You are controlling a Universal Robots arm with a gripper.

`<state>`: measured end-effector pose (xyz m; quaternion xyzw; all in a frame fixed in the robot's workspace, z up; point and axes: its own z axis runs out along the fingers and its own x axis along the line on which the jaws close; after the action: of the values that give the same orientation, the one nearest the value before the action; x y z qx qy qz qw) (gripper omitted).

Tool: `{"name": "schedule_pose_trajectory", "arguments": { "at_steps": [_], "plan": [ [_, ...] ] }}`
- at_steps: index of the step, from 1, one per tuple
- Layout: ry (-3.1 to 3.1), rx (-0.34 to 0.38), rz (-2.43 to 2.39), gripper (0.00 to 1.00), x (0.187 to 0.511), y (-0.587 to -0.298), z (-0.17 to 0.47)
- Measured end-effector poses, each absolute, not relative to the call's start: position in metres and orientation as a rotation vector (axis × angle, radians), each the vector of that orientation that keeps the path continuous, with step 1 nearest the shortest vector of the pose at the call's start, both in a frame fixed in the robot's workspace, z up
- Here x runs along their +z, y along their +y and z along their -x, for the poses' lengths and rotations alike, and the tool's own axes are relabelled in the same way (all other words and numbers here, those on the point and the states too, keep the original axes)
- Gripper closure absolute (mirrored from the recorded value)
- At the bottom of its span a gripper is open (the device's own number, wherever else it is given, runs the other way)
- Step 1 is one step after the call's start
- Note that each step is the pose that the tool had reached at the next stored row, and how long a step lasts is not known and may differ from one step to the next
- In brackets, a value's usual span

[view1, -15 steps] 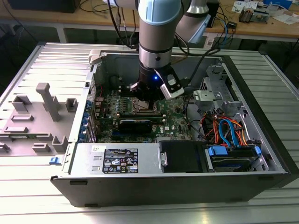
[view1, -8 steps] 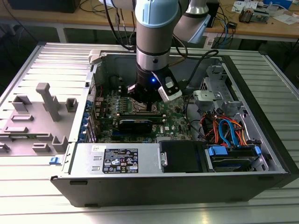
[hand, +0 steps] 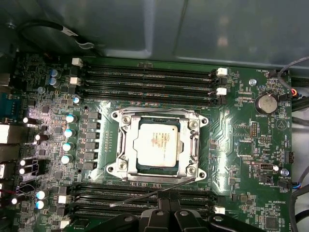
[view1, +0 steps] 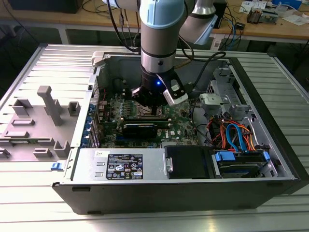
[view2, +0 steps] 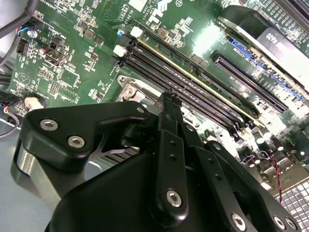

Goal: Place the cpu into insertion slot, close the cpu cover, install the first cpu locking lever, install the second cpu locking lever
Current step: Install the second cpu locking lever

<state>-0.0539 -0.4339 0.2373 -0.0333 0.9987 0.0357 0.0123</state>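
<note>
Hand low over the insertion slot.

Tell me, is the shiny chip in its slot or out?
In. The cpu lies flat inside the insertion slot, with the cpu cover framing it.

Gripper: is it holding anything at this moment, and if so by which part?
Cannot be told. The gripper hovers beside the insertion slot, where the cpu sits under the closed cpu cover.
</note>
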Motion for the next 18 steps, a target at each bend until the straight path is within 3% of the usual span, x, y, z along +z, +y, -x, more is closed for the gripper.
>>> {"name": "schedule_pose_trajectory", "arguments": {
  "at_steps": [18],
  "plan": [
    [3.111, 0.149, 0.104, 0.89, 0.2348, -0.4347, 0.0583]
  ]
}}
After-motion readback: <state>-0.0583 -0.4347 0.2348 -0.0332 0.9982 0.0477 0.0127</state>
